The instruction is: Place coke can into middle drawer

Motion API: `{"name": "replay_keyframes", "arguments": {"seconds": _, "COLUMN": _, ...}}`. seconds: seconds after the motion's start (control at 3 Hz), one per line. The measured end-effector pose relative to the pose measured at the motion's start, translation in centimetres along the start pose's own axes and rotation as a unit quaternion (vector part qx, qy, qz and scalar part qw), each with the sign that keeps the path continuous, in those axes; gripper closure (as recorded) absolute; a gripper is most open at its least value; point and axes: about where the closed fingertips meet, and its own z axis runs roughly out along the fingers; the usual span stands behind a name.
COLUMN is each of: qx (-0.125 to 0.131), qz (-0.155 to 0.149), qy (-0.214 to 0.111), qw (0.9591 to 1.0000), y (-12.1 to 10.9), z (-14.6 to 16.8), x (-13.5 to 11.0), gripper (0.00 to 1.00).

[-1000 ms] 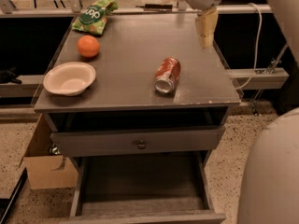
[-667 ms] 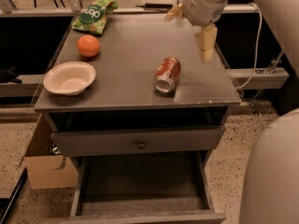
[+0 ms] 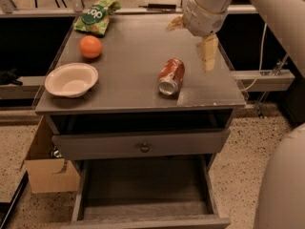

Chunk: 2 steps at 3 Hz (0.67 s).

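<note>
The coke can (image 3: 170, 76) is laid on its side on the grey worktop (image 3: 128, 46), right of centre, its lettering unreadable. The middle drawer (image 3: 143, 187) is pulled open below, its front edge cut off. The gripper (image 3: 189, 46) is held just behind the can, fingers (image 3: 208, 54) spread, nothing grasped. A green bag (image 3: 95, 15) carries partly legible white letters.

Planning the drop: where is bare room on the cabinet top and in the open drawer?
The middle drawer has a bare floor, wall to wall. On the cabinet top, a bare strip runs between the orange and bowl on one side and the lying coke can on the other. Crowded: just beyond the can, where the open gripper hangs.
</note>
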Motion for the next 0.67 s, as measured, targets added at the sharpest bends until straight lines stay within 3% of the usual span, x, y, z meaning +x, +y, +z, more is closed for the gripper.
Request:
{"name": "replay_keyframes", "arguments": {"seconds": 0.33, "qx": -0.003, "qz": -0.032, "qy": 0.006, "qw": 0.9995, "y": -1.4, "z": 0.1, "x": -1.2, "gripper": 0.0}}
{"name": "replay_keyframes", "arguments": {"seconds": 0.67, "qx": -0.009, "qz": -0.097, "qy": 0.019, "qw": 0.9951, "y": -3.5, "z": 0.4, "x": -3.2, "gripper": 0.0}}
